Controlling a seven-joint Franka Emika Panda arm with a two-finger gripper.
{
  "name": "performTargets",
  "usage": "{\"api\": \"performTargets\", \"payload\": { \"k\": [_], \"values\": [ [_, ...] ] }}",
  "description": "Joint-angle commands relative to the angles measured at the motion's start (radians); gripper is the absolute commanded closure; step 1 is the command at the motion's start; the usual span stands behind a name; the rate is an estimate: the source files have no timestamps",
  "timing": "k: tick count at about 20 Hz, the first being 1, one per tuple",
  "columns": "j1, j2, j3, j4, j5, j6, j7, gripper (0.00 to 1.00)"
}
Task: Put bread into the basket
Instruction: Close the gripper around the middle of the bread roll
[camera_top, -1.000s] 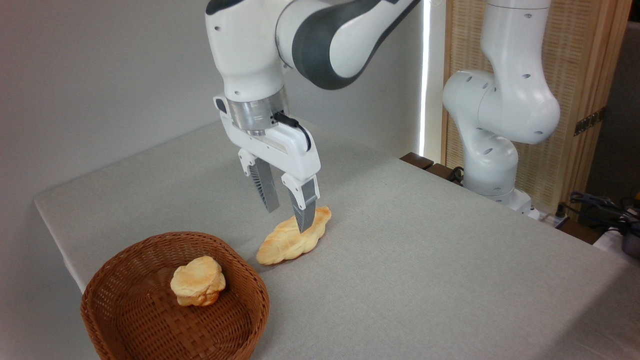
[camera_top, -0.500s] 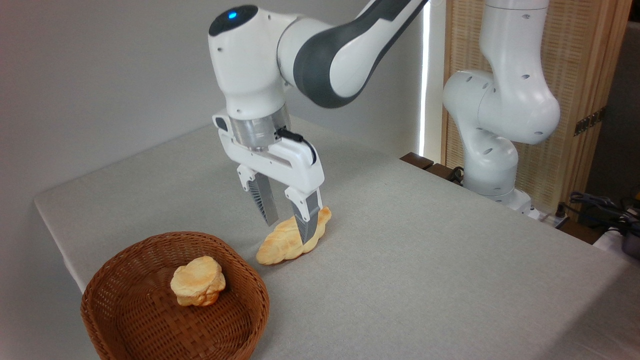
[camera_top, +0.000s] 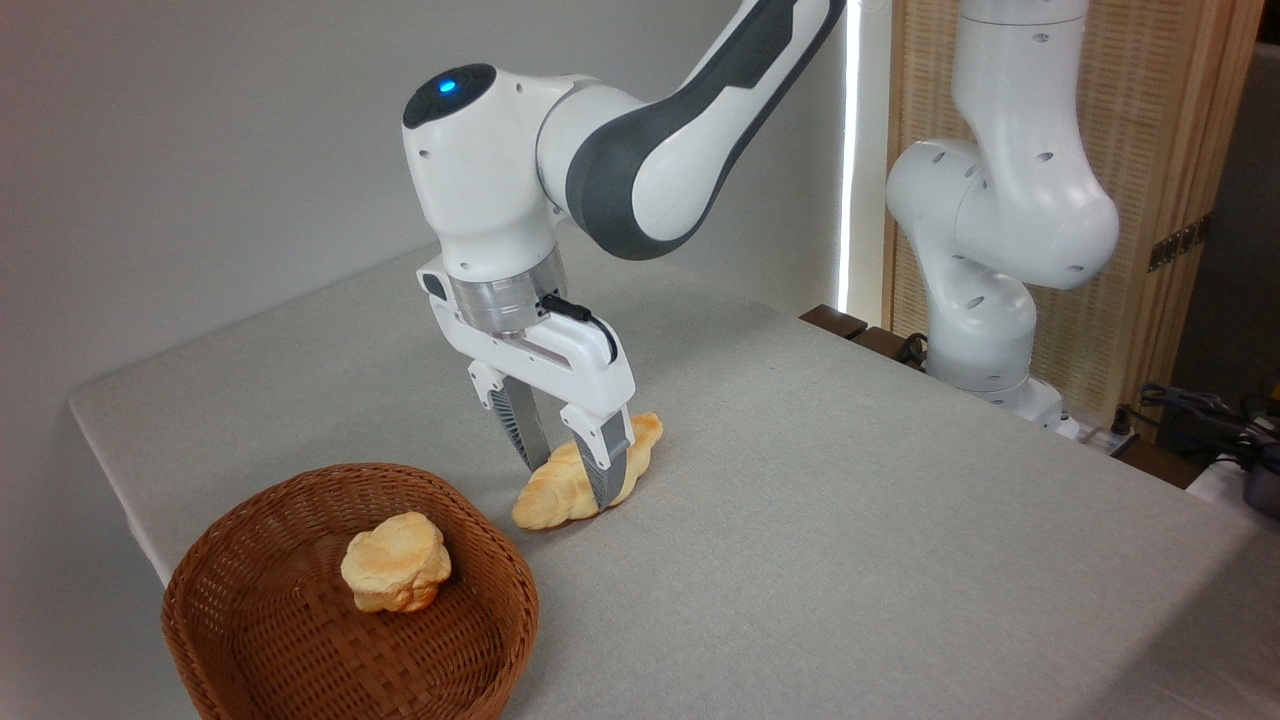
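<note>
The bread (camera_top: 553, 491), a braided golden-tan loaf, lies flat on the grey table just right of and behind the basket (camera_top: 262, 640). That basket is round, shallow, reddish-brown wicker and sits at the table's front left corner. My gripper (camera_top: 567, 483) is down over the loaf's middle and stands open. One finger is on the loaf's far side; the near finger (camera_top: 607, 470) crosses in front of it. Its tips are close to the tabletop. The loaf's centre is partly hidden by the near finger.
A small round puffy bun (camera_top: 395, 562) rests inside the basket. The arm's white base (camera_top: 975, 300) stands at the table's far right edge, with cables (camera_top: 1200, 415) beyond it. The table's left edge runs close behind the basket.
The gripper has come straight down from above the loaf until its fingers straddle it. The loaf, basket and bun have stayed where they were.
</note>
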Motion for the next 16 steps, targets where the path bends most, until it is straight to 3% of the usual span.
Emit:
{"api": "performTargets", "payload": {
  "k": [1,2,5,7,16],
  "values": [
    [-0.014,0.003,0.006,-0.003,0.014,0.021,-0.007,0.0],
    [-0.014,0.003,0.006,-0.001,0.015,0.021,-0.005,0.04],
    [-0.013,0.003,0.01,0.0,0.015,0.02,0.004,0.4],
    [-0.012,0.001,0.012,0.0,0.014,0.02,0.004,0.49],
    [-0.011,-0.005,0.016,0.007,0.015,0.012,0.007,0.49]
  ]
}}
